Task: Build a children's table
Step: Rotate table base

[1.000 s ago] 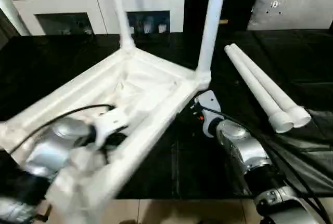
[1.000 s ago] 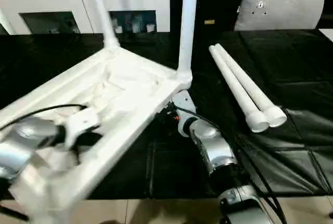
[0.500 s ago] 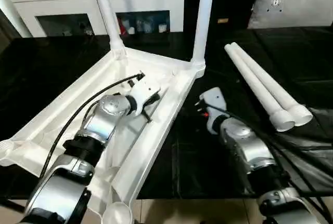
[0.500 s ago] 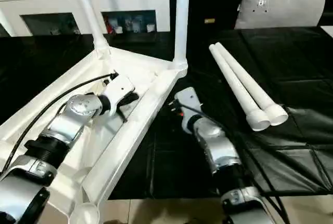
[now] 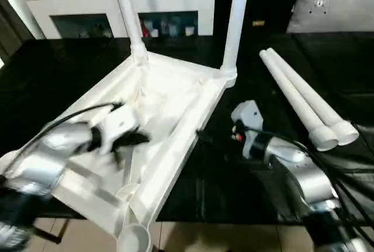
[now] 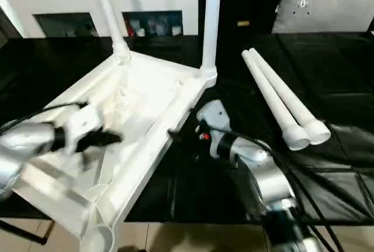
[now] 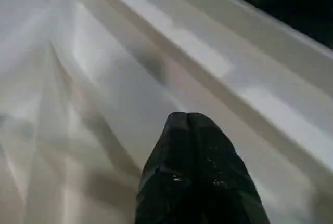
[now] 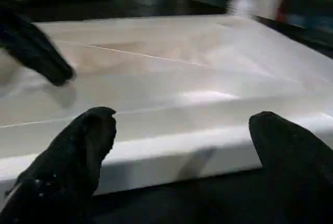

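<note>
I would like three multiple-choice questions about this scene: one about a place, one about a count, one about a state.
1. Where do the two loose legs lie?
A. inside the tabletop
B. on the black surface, on the robot's right
C. on the white cabinet

2. How many legs stand in the tabletop?
A. two
B. none
C. four

3. How is the right claw?
A. shut on a leg
B. shut, empty
C. open

Answers: 1 B, they rest side by side right of the tabletop; 2 A, two rise from the far corners; 3 C, its fingers stand wide apart.

1. A white cabinet (image 5: 117, 6) with dark glass-fronted compartments stands at eleven o'clock.
2. A grey cushion (image 5: 333, 12) sits at two o'clock.
3. A black mat (image 5: 70, 71) covers the central table.
4. Pale tiled floor (image 5: 234, 237) shows at six o'clock.
</note>
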{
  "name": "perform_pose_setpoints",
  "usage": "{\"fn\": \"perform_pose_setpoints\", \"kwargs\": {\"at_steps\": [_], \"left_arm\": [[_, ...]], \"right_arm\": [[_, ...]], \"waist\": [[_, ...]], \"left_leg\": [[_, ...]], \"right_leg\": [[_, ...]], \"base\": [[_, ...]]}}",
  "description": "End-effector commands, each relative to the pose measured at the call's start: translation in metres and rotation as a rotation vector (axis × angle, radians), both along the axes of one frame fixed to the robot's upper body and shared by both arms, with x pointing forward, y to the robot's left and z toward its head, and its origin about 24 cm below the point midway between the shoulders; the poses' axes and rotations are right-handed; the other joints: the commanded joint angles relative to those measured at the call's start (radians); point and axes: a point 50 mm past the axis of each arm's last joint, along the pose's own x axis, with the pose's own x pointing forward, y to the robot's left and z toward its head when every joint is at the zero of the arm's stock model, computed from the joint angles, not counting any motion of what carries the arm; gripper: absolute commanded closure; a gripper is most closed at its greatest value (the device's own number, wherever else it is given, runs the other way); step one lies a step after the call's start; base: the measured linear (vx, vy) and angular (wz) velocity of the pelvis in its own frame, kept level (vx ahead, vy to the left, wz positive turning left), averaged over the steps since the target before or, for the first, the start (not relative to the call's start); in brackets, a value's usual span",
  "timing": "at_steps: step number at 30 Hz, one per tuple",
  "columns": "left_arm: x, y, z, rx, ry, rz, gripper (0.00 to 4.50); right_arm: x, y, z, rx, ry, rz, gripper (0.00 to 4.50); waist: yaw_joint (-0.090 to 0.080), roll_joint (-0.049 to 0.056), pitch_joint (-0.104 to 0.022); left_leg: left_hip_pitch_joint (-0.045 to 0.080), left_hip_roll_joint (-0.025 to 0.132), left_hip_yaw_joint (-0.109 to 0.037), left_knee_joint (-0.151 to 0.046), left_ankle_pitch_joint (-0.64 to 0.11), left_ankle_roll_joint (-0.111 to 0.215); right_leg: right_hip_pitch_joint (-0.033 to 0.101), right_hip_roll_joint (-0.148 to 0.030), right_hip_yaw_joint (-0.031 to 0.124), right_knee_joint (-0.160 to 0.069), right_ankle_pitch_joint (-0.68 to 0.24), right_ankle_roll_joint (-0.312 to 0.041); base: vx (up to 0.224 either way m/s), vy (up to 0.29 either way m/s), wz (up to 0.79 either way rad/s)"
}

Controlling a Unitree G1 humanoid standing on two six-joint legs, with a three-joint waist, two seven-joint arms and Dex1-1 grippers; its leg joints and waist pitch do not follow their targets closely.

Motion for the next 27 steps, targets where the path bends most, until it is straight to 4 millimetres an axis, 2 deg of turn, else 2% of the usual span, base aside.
{"fn": "perform_pose_setpoints", "kwargs": {"at_steps": [1, 2, 5, 8, 11, 12, 14, 15, 18, 19, 22, 23, 25, 26, 27], "left_arm": [[-0.005, 0.017, 0.009, 0.059, 0.006, 0.023, 4.44], [-0.005, 0.023, 0.01, 0.08, 0.005, 0.053, 4.44], [-0.004, 0.039, 0.012, 0.151, 0.01, 0.108, 4.44], [-0.006, 0.047, 0.009, 0.221, 0.037, 0.121, 4.44], [-0.007, 0.049, 0.004, 0.26, 0.05, 0.119, 4.44], [-0.008, 0.047, -0.001, 0.261, 0.066, 0.111, 4.44], [-0.01, 0.039, -0.009, 0.246, 0.092, 0.097, 4.44], [-0.011, 0.036, -0.013, 0.237, 0.101, 0.091, 4.44], [-0.011, 0.031, -0.018, 0.23, 0.108, 0.078, 4.44], [-0.007, 0.019, -0.025, 0.193, 0.114, 0.059, 4.44], [-0.002, 0.002, -0.031, 0.134, 0.119, 0.031, 4.44], [-0.001, -0.003, -0.032, 0.113, 0.121, 0.024, 4.44], [0.007, -0.018, -0.035, 0.034, 0.122, 0.022, 4.44], [0.02, -0.036, -0.036, -0.046, 0.097, 0.049, 4.44], [0.02, -0.036, -0.036, -0.046, 0.097, 0.049, 4.44]], "right_arm": [[-0.01, 0.004, 0.001, 0.0, 0.033, 0.093, 0.0], [-0.012, 0.004, 0.001, -0.001, 0.039, 0.108, 0.0], [-0.014, 0.006, 0.001, -0.001, 0.045, 0.122, 0.0], [-0.015, 0.007, 0.0, -0.003, 0.049, 0.124, 0.0], [-0.015, 0.007, -0.001, -0.006, 0.052, 0.125, 0.0], [-0.015, 0.006, -0.001, -0.011, 0.053, 0.121, 0.0], [-0.016, 0.005, -0.003, -0.025, 0.058, 0.112, 0.0], [-0.016, 0.004, -0.003, -0.032, 0.06, 0.107, 0.0], [-0.015, 0.003, -0.003, -0.037, 0.065, 0.095, 0.0], [-0.014, 0.0, -0.004, -0.053, 0.069, 0.069, 0.0], [-0.01, -0.005, -0.007, -0.087, 0.071, 0.017, 0.0], [-0.009, -0.007, -0.009, -0.1, 0.07, -0.003, 0.0], [0.001, -0.016, -0.013, -0.139, 0.07, -0.118, 0.0], [0.011, -0.026, -0.014, -0.162, 0.073, -0.239, 0.0], [0.011, -0.026, -0.014, -0.162, 0.073, -0.239, 0.0]], "waist": [[0.001, 0.007, -0.059], [0.0, 0.005, -0.058], [0.005, 0.009, -0.058], [0.009, 0.01, -0.06], [0.01, 0.013, -0.063], [0.009, 0.016, -0.064], [0.011, 0.015, -0.067], [0.011, 0.019, -0.067], [0.01, 0.017, -0.068], [0.009, 0.016, -0.067], [0.014, 0.014, -0.068], [0.011, 0.013, -0.067], [0.009, 0.01, -0.064], [0.011, 0.01, -0.066], [0.018, 0.011, -0.07]], "left_leg": [[0.005, 0.006, 0.008, -0.077, -0.213, 0.023], [0.005, 0.005, 0.01, -0.076, -0.21, 0.024], [0.005, 0.003, 0.008, -0.077, -0.21, 0.017], [0.007, 0.003, 0.008, -0.076, -0.203, 0.009], [0.006, 0.002, 0.006, -0.074, -0.183, 0.005], [0.006, 0.003, 0.006, -0.074, -0.182, 0.004], [0.005, 0.002, 0.006, -0.072, -0.166, 0.002], [0.004, 0.001, 0.007, -0.07, -0.16, 0.001], [0.003, 0.0, 0.006, -0.069, -0.156, 0.0], [0.002, -0.001, 0.008, -0.068, -0.156, 0.001], [0.004, -0.002, 0.01, -0.066, -0.158, -0.001], [-0.001, -0.003, 0.009, -0.067, -0.153, -0.002], [-0.001, -0.005, 0.01, -0.068, -0.158, -0.003], [0.006, -0.006, 0.013, -0.065, -0.163, -0.006], [0.014, -0.007, 0.016, -0.059, -0.162, -0.011]], "right_leg": [[0.05, -0.05, 0.03, -0.065, -0.17, -0.207], [0.049, -0.048, 0.031, -0.067, -0.168, -0.206], [0.048, -0.05, 0.03, -0.067, -0.185, -0.203], [0.046, -0.051, 0.032, -0.068, -0.189, -0.196], [0.048, -0.05, 0.031, -0.063, -0.142, -0.197], [0.048, -0.05, 0.03, -0.062, -0.133, -0.2], [0.051, -0.05, 0.03, -0.057, -0.087, -0.211], [0.051, -0.05, 0.03, -0.055, -0.069, -0.216], [0.054, -0.049, 0.028, -0.056, -0.056, -0.218], [0.055, -0.049, 0.029, -0.058, -0.06, -0.218], [0.055, -0.052, 0.031, -0.063, -0.102, -0.211], [0.058, -0.051, 0.03, -0.062, -0.109, -0.204], [0.055, -0.051, 0.03, -0.067, -0.145, -0.195], [0.05, -0.05, 0.031, -0.073, -0.177, -0.193], [0.045, -0.05, 0.031, -0.073, -0.173, -0.206]], "base": [[0.0, 0.0, 0.0], [0.0, 0.0, 0.0], [0.0, 0.0, 0.0], [0.0, 0.0, 0.0], [0.0, 0.0, 0.0], [0.0, 0.0, 0.0], [0.0, 0.0, 0.0], [0.0, 0.0, 0.0], [0.0, 0.0, 0.0], [0.0, 0.0, 0.0], [0.0, 0.0, 0.0], [0.0, 0.0, 0.0], [0.0, 0.0, 0.0], [0.0, 0.0, 0.0], [0.0, 0.0, 0.0]]}}
